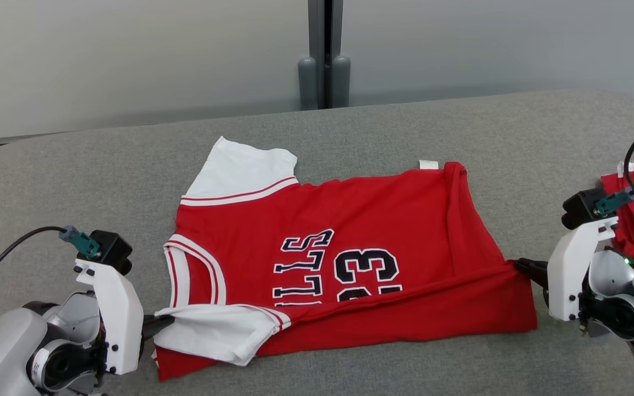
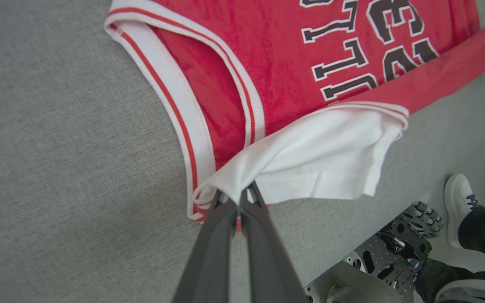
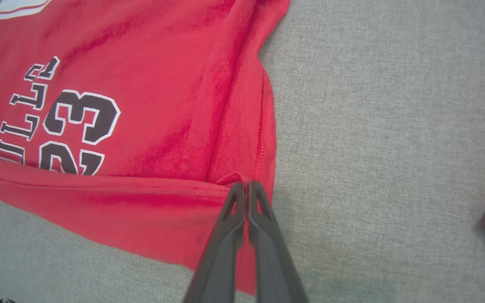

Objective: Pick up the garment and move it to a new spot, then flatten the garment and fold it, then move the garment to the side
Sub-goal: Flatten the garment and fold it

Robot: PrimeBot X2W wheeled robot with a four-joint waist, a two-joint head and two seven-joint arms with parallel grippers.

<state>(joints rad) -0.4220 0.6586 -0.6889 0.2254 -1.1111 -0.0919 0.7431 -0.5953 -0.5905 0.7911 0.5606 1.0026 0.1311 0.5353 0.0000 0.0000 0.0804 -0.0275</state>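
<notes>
On the gray surface, the red jersey lies spread with its near edge folded over the lettering. My left gripper is clamped tight on the white sleeve; my right gripper pinches the hem at the fold's other end, jaws fully closed.

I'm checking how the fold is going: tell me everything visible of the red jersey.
The red jersey looks like soft knit, with white sleeves, red-striped white trim, dark white-edged lettering and the number 23. It lies on the gray padded surface, its near long edge folded over the print. The left gripper pinches the near white sleeve, the right gripper the hem corner.
</notes>
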